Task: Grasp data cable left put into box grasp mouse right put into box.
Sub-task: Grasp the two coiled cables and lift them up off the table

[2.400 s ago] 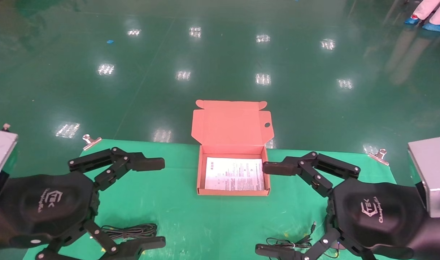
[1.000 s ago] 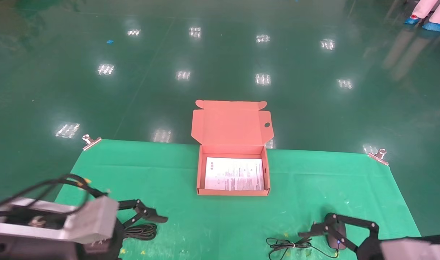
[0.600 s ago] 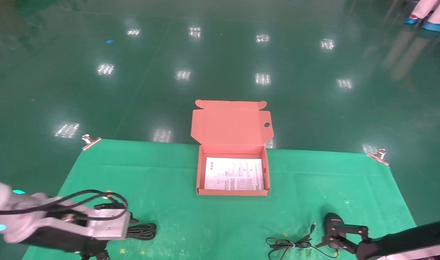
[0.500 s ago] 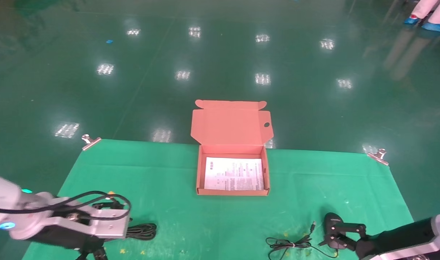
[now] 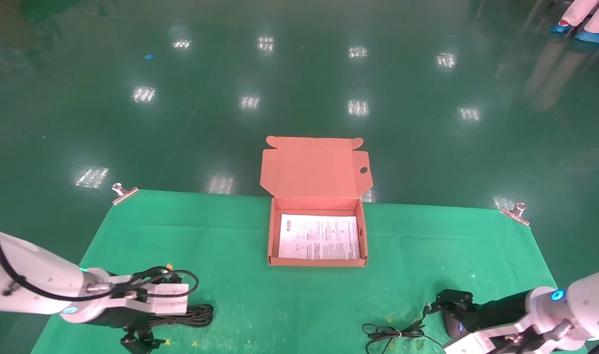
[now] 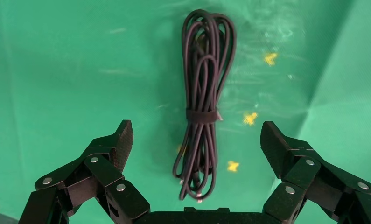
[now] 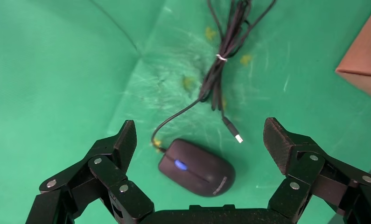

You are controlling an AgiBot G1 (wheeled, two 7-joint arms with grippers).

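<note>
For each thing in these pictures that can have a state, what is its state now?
Salmon-orange cardboard box: open, lid up, only a printed sheet inside.
Black bundled data cable: tied, on the cloth.
Black oval mouse: on the cloth, unplugged.
Left gripper: open.
Right gripper: open.

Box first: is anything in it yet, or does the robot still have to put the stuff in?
Nothing is packed yet: the box holds only its printed sheet. The left gripper hangs open over the data cable, and the right gripper is open above the mouse, neither grasping. Both things lie on the green mat. Grasping and placing both remain.
</note>
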